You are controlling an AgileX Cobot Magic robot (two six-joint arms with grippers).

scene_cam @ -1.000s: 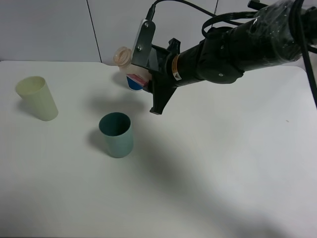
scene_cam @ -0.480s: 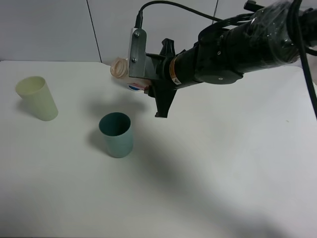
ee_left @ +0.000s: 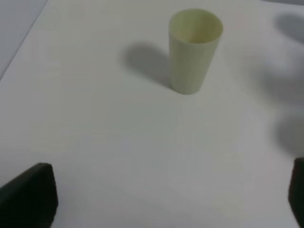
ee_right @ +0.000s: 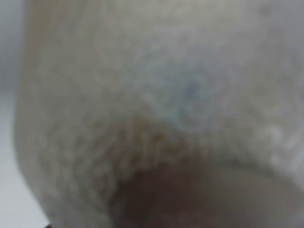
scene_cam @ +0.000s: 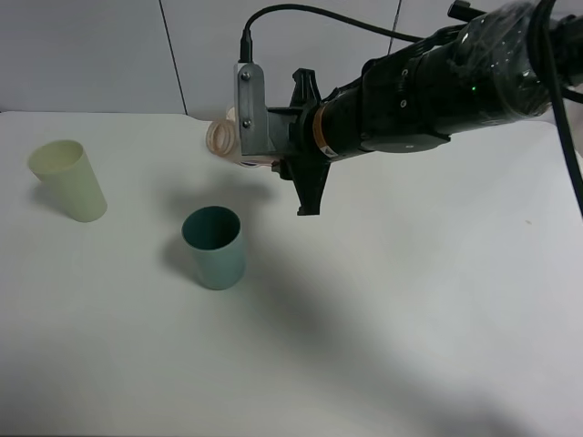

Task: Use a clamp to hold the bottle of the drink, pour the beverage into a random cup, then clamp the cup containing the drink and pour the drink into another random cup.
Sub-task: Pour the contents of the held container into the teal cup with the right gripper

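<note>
Left claw (ee_left: 164, 202): spread wide, gripping nothing; dark fingertips (ee_left: 28, 194) at both lower corners of the left wrist view, over bare table, short of the pale cup.
Pale yellow-green cup (scene_cam: 68, 179): upright near the table's left edge, well apart from everything else; also seen from the left wrist (ee_left: 194, 50).
Teal cup (scene_cam: 214, 247): upright, right of the pale cup and nearer the front; below the bottle's mouth, not touching it; inside dark, contents impossible to tell.
Bottle (scene_cam: 219, 137): lifted off the table, tipped onto its side, beige mouth pointing left, body mostly hidden behind the claw; fills the right wrist view (ee_right: 142, 85) as a pale blur.
Brownish patch (ee_right: 156, 199): low in that blur, too soft to identify.
Right claw (scene_cam: 248, 144): clamped tight on the bottle, above the table and behind the teal cup.
Right arm (scene_cam: 437, 82): thick, black, cable-draped, reaching in from the upper right.
Table (scene_cam: 410, 319): white, plain.
</note>
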